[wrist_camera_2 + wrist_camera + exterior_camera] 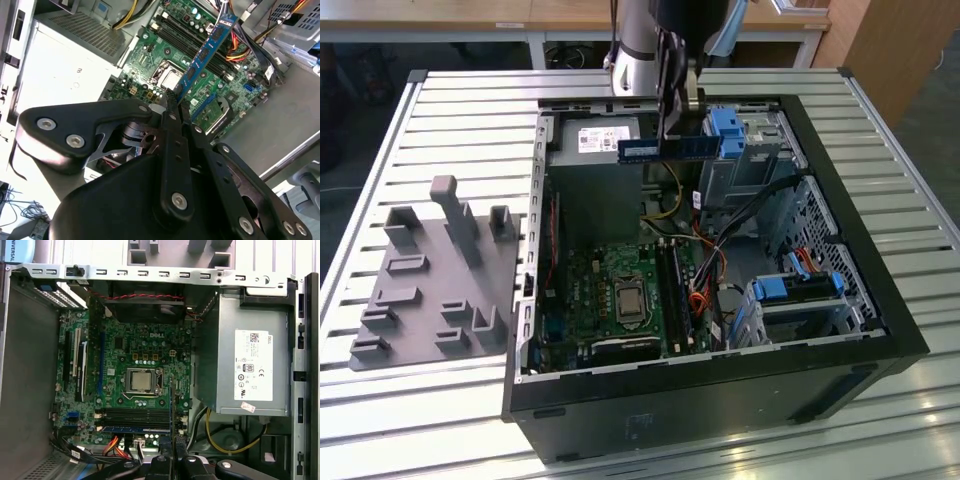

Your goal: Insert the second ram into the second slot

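Tabletop [450, 110] of ribbed aluminium slats, pale and matte. Beyond its far edge, wooden desks [440, 12] on white frames.

Nearest, a black steel computer case [720, 400], box-shaped, lying on its side with the lid off. Just beside it on the exterior view's left, a flat grey plastic plate [430, 290] studded with square posts and low blocks. Inside the case:
- a green circuit board [610, 290] with a square silver processor socket [628, 298] and long, black, parallel slots [678, 290]
- light-blue plastic tabs [800, 288] on a perforated drive cage, among red, yellow and black wires
- farther back, a grey sheet-metal power supply [590, 140] with a white label

Memory stick [645, 150]: thin, long, dark blue, with a white sticker and small dark chips.
- Exterior view: clamped near its middle by the closed black gripper [672, 132]. Held level, well above the circuit board, over the far part of the case and in front of the power supply.
- Second wrist view: memory stick [207, 50] reaching out from the tips of the gripper [176, 100], crosswise to the slots and touching none.
- First wrist view: seen edge-on as a thin line [171, 405] above the gripper [172, 450], crossing one end of the slot bank. Along the outermost slot, a blue strip [135, 429].
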Controlling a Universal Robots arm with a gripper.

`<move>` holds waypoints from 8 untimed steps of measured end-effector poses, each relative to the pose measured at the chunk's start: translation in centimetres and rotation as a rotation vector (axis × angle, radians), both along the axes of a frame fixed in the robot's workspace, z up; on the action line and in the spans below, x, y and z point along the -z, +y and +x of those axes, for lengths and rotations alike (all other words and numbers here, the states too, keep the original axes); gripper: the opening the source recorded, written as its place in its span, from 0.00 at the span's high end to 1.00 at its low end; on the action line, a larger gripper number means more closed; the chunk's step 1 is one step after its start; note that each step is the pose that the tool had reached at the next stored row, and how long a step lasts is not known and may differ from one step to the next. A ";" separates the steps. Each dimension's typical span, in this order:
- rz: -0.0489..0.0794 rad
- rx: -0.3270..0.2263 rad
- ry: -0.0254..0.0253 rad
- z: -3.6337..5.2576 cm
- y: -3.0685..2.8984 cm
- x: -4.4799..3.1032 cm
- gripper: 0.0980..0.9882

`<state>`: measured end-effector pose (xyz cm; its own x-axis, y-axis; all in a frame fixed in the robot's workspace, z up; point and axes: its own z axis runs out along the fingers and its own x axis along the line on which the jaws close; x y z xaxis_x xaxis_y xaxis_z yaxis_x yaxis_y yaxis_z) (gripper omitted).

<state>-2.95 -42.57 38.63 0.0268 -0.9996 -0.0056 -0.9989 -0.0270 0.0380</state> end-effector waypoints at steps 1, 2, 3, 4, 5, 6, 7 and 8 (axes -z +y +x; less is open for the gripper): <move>-0.001 0.000 0.0000 0.00 -0.06 0.00 0.96; -0.001 0.000 0.0000 0.00 -0.12 0.00 0.96; -0.002 0.000 0.0000 0.00 -0.17 0.01 0.96; -0.002 0.000 0.0000 0.00 -0.21 0.01 0.96; -0.003 0.000 0.0000 0.00 -0.26 0.01 0.96; -0.003 0.000 0.0000 0.00 -0.31 0.01 0.96; -0.003 0.000 0.0000 0.00 -0.36 0.01 0.96; -0.004 0.000 0.0000 0.00 -0.40 0.01 0.96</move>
<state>-2.95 -42.97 38.62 0.0268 -0.9996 -0.0019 -0.9989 -0.0269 0.0381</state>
